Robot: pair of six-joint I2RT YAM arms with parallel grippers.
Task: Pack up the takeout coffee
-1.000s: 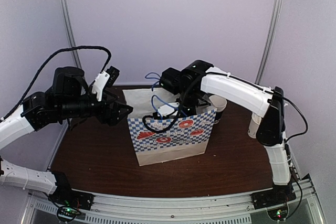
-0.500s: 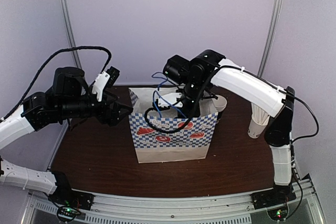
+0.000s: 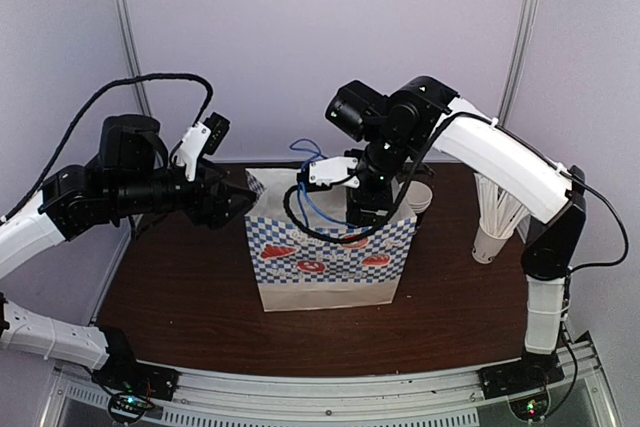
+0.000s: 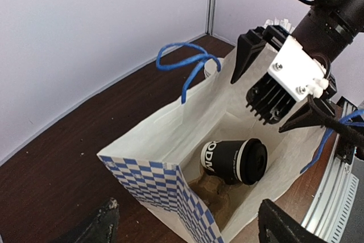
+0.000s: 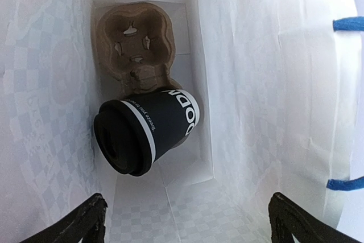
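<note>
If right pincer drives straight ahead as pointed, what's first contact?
Probably the black lidded cup lying on its side at the bottom of the paper bag; open right pincer points down into it. Depth unclear.

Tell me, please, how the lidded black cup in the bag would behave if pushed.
Lying on its side, the cup would probably roll, though the cardboard carrier beside it may block that. Its paper wall likely dents if squeezed hard.

Likely lab booth: bare partition walls (image 3: pixel 320 47).
</note>
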